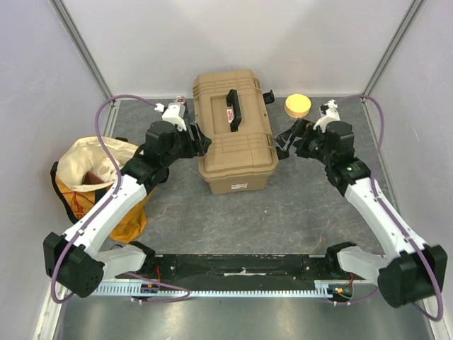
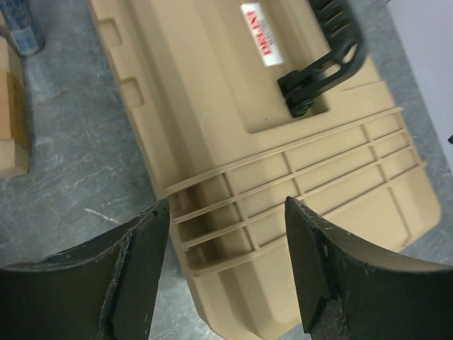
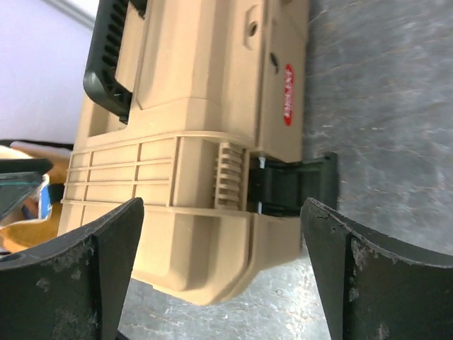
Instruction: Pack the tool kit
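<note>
The tool kit's tan toolbox [image 1: 235,134] stands in the middle of the table with its lid down and its black handle [image 1: 233,108] standing up on top. My left gripper [image 1: 203,144] hangs open by the box's left side; in the left wrist view the box's ribbed corner [image 2: 283,184] shows between the spread jaws of the left gripper [image 2: 226,210]. My right gripper [image 1: 284,146] is open by the right side. In the right wrist view the right gripper [image 3: 223,207] frames the box [image 3: 198,113] and a black latch [image 3: 290,185] that sticks out, unfastened. Nothing is held.
A yellow-cream cloth bag [image 1: 92,173] lies at the left. A small cardboard box [image 2: 10,120] and a can [image 1: 180,101] sit behind the left gripper. A round yellow disc [image 1: 298,105] rests at the back right. White walls close in three sides.
</note>
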